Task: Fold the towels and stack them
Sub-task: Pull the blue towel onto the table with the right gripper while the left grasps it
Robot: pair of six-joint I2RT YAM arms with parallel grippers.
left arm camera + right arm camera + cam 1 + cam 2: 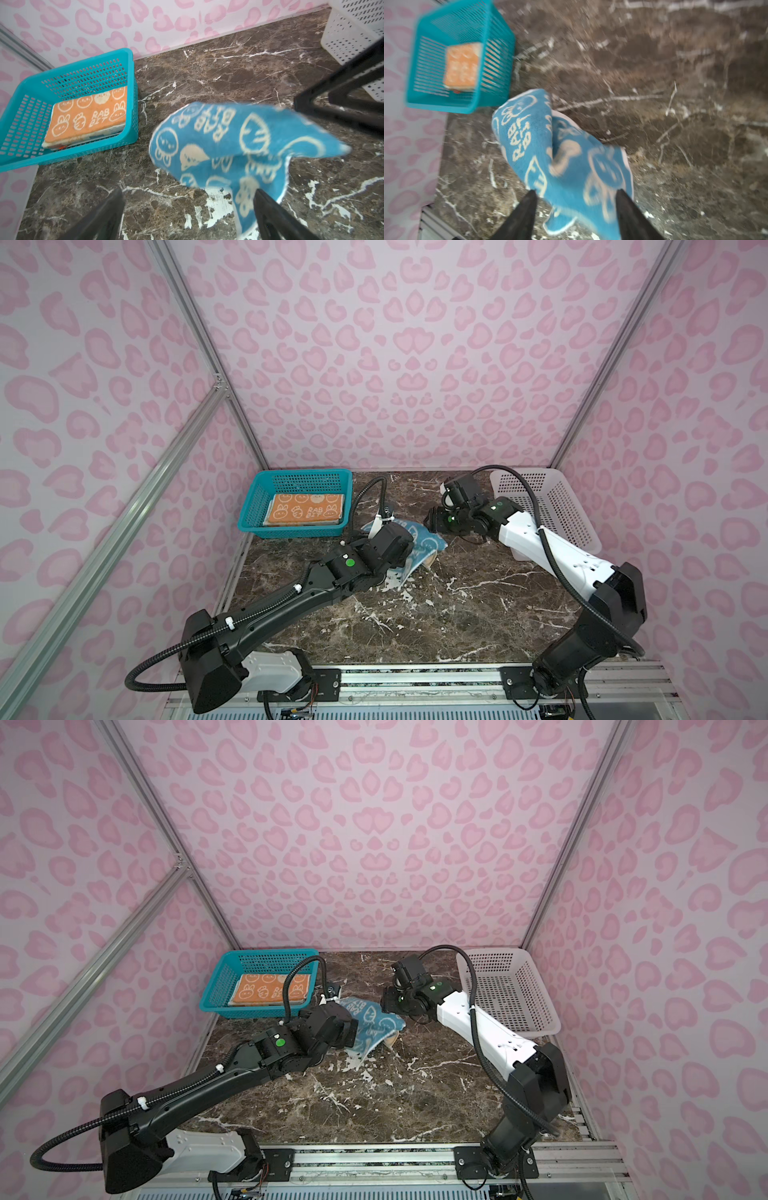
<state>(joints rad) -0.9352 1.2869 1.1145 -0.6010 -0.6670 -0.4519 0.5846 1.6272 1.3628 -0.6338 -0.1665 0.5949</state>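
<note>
The blue towel (428, 543) is falling, rumpled, over the middle of the desk (415, 614), just right of the teal basket (299, 475) and not touching it. It is not flat. One flap is doubled over the rest, and its near right edge curls up so the pale underside shows.

My left claw (188, 192) hangs over the towel's near left part with its jaws wide open, holding nothing. In the left wrist view one finger (268, 214) sits right against the towel's near corner, and the other finger (108, 212) is over bare desk. Most of the blue towel (228, 145) spreads out beyond the tips.

My right claw (575, 191) is at the towel's far right edge, reaching in from the right. Its jaws stand apart and are not pinched on the cloth. In the right wrist view the blue towel (560, 155) fills the gap between the two fingers and runs on past them towards the teal basket (465, 27). That view is blurred, so I cannot tell whether either finger touches the fabric.

The orange towel (307, 510) lies folded flat inside the teal basket at the far left, with its rabbit faces up. Pale layers show under its edge, but I cannot tell what they are. The white basket (552, 506) stands at the far right, well apart from the blue towel.
</note>
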